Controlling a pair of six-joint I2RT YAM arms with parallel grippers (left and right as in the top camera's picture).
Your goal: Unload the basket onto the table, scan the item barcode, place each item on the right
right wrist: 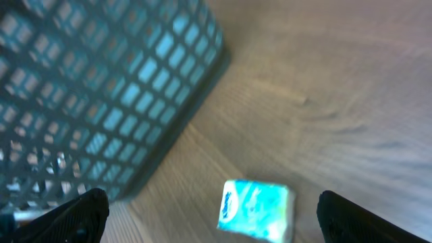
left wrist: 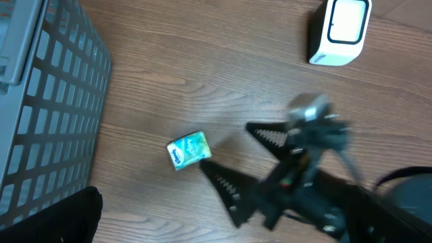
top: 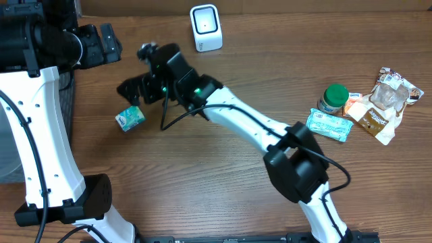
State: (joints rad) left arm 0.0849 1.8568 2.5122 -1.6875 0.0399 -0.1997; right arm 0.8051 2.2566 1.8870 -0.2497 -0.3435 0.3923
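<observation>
— Right gripper gapes wide, holding nothing; left gripper likewise (it hangs near the basket). Where do we stand?
— Scanner sits well apart; the teal packet lies on the table just beside 1 finger. We'd centre the 2 jaws over it, pinch its narrow sides, and keep a printed face clear for the scanner.

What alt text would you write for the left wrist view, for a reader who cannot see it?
A small teal packet lies on the wooden table, just beyond the tips of the right gripper, which is open. A white scanner stands at top right; a grey mesh basket fills the left edge.
</observation>
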